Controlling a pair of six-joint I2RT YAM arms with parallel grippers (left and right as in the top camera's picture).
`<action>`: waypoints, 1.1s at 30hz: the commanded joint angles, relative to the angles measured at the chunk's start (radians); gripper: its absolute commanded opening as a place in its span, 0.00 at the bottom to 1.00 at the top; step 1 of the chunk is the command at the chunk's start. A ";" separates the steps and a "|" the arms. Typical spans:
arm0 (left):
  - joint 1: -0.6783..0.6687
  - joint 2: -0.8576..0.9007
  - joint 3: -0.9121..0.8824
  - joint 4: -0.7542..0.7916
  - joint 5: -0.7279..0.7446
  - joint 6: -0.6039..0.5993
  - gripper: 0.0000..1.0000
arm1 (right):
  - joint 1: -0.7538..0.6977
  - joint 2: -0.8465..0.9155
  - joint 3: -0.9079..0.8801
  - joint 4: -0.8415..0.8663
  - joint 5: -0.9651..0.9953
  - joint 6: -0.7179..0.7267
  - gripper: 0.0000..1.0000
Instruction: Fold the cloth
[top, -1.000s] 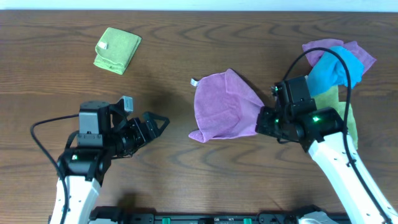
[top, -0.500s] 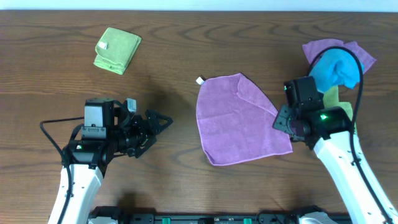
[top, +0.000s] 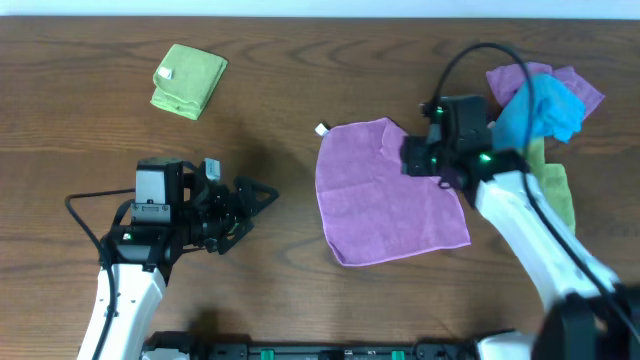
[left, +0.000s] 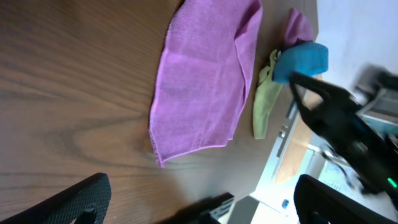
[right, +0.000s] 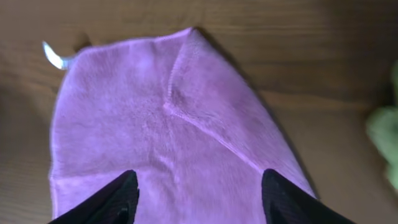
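The lilac cloth (top: 385, 205) lies spread on the wooden table, its white tag (top: 321, 129) at the far left corner and its far right corner turned over in a flap. My right gripper (top: 408, 160) hovers over that flap, open and holding nothing. In the right wrist view the cloth (right: 155, 124) fills the frame beneath the right gripper (right: 199, 199), with the tag (right: 53, 56) at top left. My left gripper (top: 262, 196) stands open, left of the cloth and apart from it. The left wrist view shows the cloth (left: 199, 81) ahead of the open left gripper (left: 199, 208).
A folded lime-green cloth (top: 188, 80) lies at the far left. At the far right a bright blue cloth (top: 540, 108) is bunched with a purple one (top: 575, 85) over a green one (top: 558, 190), close to my right arm.
My right gripper has opened and let go of the cloth, which dropped from a bunched lift to lying spread. The gripper then moved towards the far side, over the cloth's far right corner. The left arm barely shifted.
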 joint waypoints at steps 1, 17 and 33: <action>0.002 0.003 0.019 0.001 0.032 0.003 0.95 | 0.031 0.087 0.000 0.051 -0.051 -0.066 0.64; 0.002 0.003 0.019 0.001 0.048 0.003 0.95 | 0.126 0.289 0.000 0.290 0.092 -0.065 0.61; 0.002 0.003 0.019 0.001 0.048 0.003 0.95 | 0.128 0.366 0.000 0.376 0.131 -0.066 0.50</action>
